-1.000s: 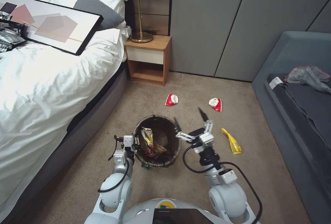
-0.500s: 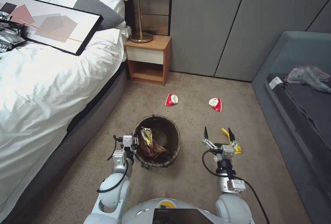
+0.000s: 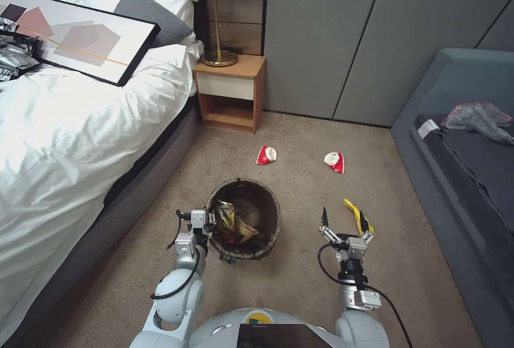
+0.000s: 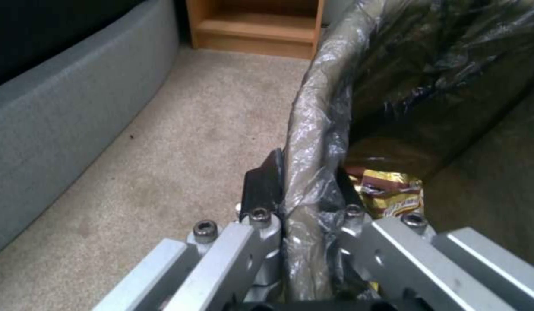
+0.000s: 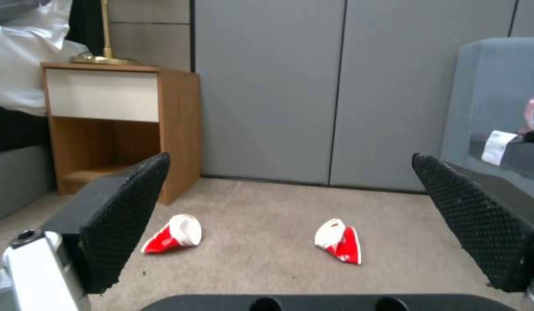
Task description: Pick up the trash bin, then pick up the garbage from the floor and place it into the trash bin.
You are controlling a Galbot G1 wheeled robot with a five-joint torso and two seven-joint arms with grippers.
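Bedroom floor with bin held by the left gripper and litter ahead of the right gripper.

Bed [image 3: 69,123] lies on the robot's left, sofa [image 3: 460,139] on its right, nightstand [image 3: 231,93] by the far wall. The bin [image 3: 270,230], bag-lined and holding wrappers, stands on the carpet [image 3: 300,294] before the robot; the left gripper [image 3: 210,222] is clamped onto its left rim, one finger inside and one outside. The right gripper [image 3: 342,219] hangs to the right of the bin, fingers spread wide, holding nothing. A yellow wrapper [image 3: 350,206] lies just past it. Two red-and-white wrappers [image 3: 266,154] [image 3: 334,161] lie farther on, apart from each other.
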